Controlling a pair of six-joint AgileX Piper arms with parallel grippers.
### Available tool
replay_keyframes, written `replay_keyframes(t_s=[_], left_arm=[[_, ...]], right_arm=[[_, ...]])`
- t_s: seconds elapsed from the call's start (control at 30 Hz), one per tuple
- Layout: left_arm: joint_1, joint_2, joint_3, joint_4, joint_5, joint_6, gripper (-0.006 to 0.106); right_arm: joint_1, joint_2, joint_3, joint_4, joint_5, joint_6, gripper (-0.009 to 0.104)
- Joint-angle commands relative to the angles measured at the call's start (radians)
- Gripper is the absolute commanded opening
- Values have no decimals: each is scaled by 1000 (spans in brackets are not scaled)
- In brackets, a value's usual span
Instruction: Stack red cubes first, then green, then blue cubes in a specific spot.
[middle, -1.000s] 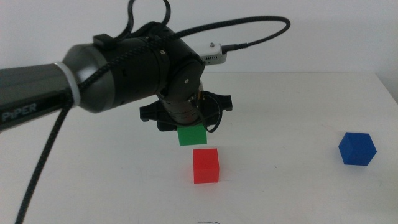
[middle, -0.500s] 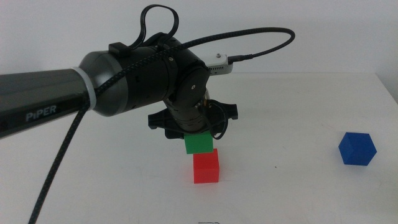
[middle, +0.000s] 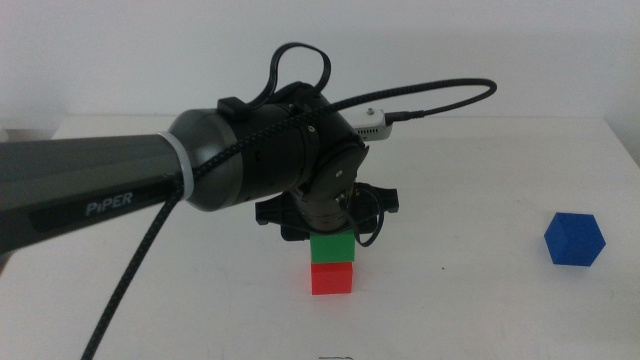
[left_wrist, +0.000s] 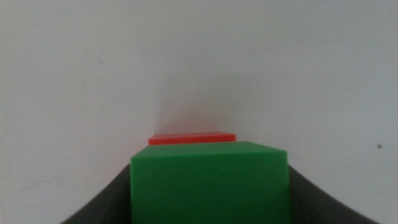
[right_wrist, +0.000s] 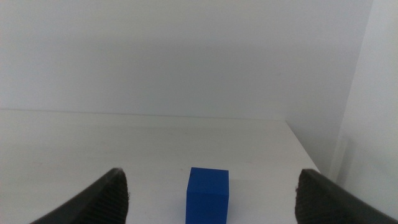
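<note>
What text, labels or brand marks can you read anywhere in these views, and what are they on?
"PiPER": pale lettering on the dark grey sleeve of the left arm, middle view.
No other text: the small solid bright-green cube held by the left gripper, the bright-red cube beneath it, the deep-blue cube and the smooth white tabletop carry no marks. The right gripper waits, open, facing the blue cube.

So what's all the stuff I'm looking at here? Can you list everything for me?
red cube: one, bright red, on the white table, near its middle, below the green cube
green cube: one, bright green, just above the red cube, held between the left gripper's jaws
blue cube: one, deep blue, alone on the table's right side
table: one, white
left gripper: one, dark, shut on the green cube
right gripper: one, dark, open, facing the blue cube, out of the middle view
</note>
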Motion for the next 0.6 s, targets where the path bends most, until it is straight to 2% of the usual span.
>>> replay_keyframes(t_s=[0.0,0.27,0.57], left_arm=[[-7,-50,-18,33,-33,-29,-2],[-7,-37,-18,5,-26,-28,-2],[-7,-2,-18,11,-27,-28,-2]], right_arm=[[-7,-14,-19,-9,-73,-12,78],[-7,-14,-19,-9,-73,-12,78],[-7,-14,-19,-9,-73,-12,78]])
